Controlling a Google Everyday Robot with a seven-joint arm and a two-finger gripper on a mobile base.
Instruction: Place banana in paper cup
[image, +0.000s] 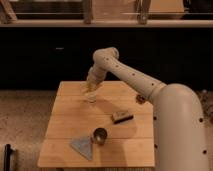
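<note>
My gripper (91, 86) hangs over the far left part of the wooden table (65, 125), with the arm reaching in from the right. The white paper cup (90, 98) stands upright directly under it. A small yellow piece, the banana (88, 91), shows at the gripper's tip just above the cup's rim. I cannot tell whether it is held or rests in the cup. Most of the banana is hidden by the gripper.
A dark rectangular block (122, 117) lies right of centre. A shiny dark metal cup (100, 135) stands near the front beside a grey triangular cloth (82, 146). A small brown object (140, 98) sits by the arm at the right edge.
</note>
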